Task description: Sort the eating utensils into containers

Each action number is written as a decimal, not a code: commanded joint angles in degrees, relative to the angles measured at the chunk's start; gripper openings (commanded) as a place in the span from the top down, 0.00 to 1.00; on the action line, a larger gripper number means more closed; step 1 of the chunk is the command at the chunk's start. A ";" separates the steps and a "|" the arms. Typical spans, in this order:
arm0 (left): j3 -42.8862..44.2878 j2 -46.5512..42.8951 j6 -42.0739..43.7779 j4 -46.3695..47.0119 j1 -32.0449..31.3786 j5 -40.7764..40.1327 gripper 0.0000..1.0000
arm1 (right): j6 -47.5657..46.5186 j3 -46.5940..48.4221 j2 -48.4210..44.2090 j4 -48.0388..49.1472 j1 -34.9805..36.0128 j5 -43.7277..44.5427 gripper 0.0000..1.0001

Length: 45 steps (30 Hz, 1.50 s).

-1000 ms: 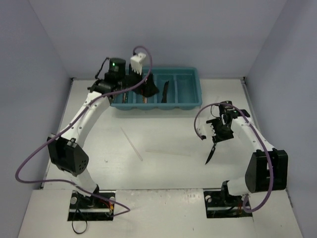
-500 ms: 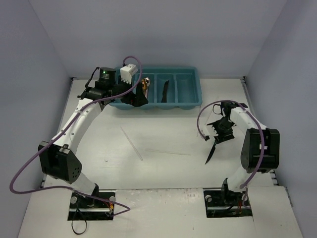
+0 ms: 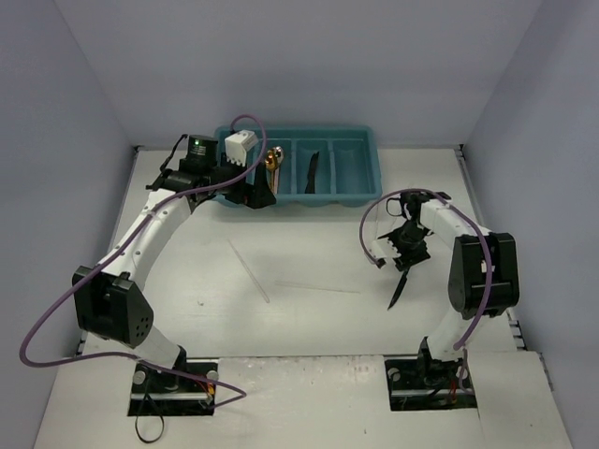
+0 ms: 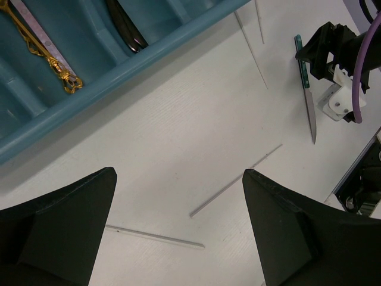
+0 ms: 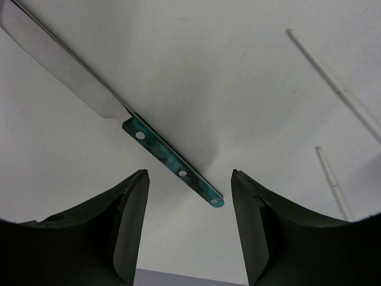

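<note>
The teal tray (image 3: 371, 170) stands at the back. It holds a gold utensil (image 3: 272, 161) in its second compartment from the left and a black knife (image 3: 312, 173) in the third. My left gripper (image 3: 258, 193) is open and empty at the tray's near-left edge. In the left wrist view my left gripper (image 4: 178, 179) hangs over bare table with the tray (image 4: 119, 71) beyond it. A knife with a teal handle (image 5: 172, 164) and silver blade lies on the table. My right gripper (image 5: 189, 179) is open with the handle's end between the fingertips. That gripper (image 3: 409, 251) hovers over the knife (image 3: 400, 286).
Two thin pale sticks (image 3: 249, 269) (image 3: 318, 287) lie in the middle of the table. The left wrist view shows sticks near the fingers (image 4: 235, 182) (image 4: 155, 236) and two more (image 4: 250, 50) near the tray. Grey walls close in three sides.
My left gripper has drawn back out of the tray to its near-left edge, leaving the gold utensil in a compartment. My right gripper has shifted slightly left over the knife's handle.
</note>
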 commanded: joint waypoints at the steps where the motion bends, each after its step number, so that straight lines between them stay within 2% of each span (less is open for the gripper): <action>1: 1.27 -1.83 -0.18 1.39 1.38 0.95 0.14 | -41.42 -0.58 0.48 -2.52 0.29 2.08 0.45; 12: 1.95 -0.76 -0.77 1.35 2.24 1.31 0.14 | -41.42 -4.75 -0.39 0.26 0.40 2.52 0.47; 17: 1.80 -0.55 -1.28 1.35 2.96 1.60 0.14 | -41.37 -7.56 -0.32 3.85 0.48 1.59 0.51; 23: 2.06 -0.68 -1.55 1.17 4.02 2.04 0.14 | -41.34 -10.16 -0.14 5.69 0.87 0.30 0.68; 26: 2.09 -0.86 -1.43 1.05 4.58 2.25 0.14 | -41.34 -10.99 -1.02 5.78 1.34 -0.67 0.83; 31: 1.92 -1.18 -1.50 0.73 5.38 2.59 0.14 | -41.25 -13.17 -6.55 5.22 3.27 -3.53 0.99; 38: 0.54 -2.15 -1.92 0.73 6.01 2.16 0.14 | -40.93 -13.21 -15.39 -0.73 5.37 -9.45 1.00; 42: 0.00 -2.92 -2.11 0.82 6.87 1.74 0.14 | -33.37 -9.26 -19.27 -2.86 8.07 -15.04 1.00; 45: -0.78 -3.87 -3.28 1.72 8.22 1.12 0.14 | -18.24 -1.32 -19.55 -2.93 10.82 -23.64 1.00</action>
